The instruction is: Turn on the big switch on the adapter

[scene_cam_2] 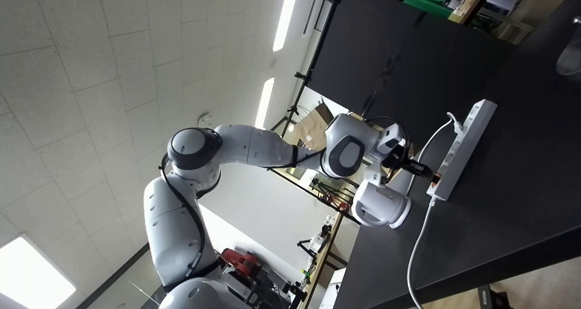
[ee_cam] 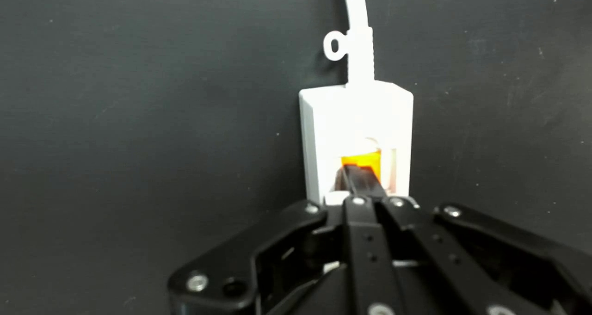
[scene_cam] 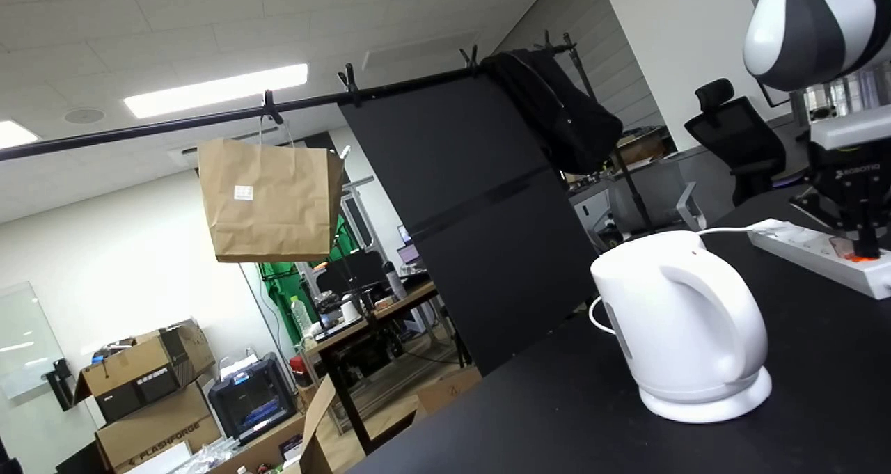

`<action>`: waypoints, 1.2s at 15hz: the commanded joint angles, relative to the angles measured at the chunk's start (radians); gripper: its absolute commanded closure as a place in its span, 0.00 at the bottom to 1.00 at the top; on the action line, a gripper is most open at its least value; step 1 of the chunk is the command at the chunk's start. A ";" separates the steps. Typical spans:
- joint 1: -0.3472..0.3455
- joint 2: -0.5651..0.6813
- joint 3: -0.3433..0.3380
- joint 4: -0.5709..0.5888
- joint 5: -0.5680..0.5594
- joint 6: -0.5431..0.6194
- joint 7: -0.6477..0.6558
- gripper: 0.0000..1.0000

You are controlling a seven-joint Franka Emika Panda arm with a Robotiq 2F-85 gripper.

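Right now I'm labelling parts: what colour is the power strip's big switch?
The big switch shows orange, clearest in the wrist view.

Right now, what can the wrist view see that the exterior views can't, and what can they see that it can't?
Only the wrist view clearly shows the little white loop beside the cord, just outside the strip's end.

Only the exterior views show the white kettle, the hanging paper bag and the arm.

All of them share the strip, its orange switch, the black table and the shut gripper with its tip at the switch. Whether it's pressing, I can't tell.
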 commanded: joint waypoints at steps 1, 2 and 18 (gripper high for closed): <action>0.057 -0.121 -0.072 -0.087 -0.079 -0.003 0.037 1.00; 0.072 -0.149 -0.091 -0.108 -0.105 -0.004 0.043 1.00; 0.200 -0.419 -0.127 -0.435 -0.335 0.080 0.131 0.19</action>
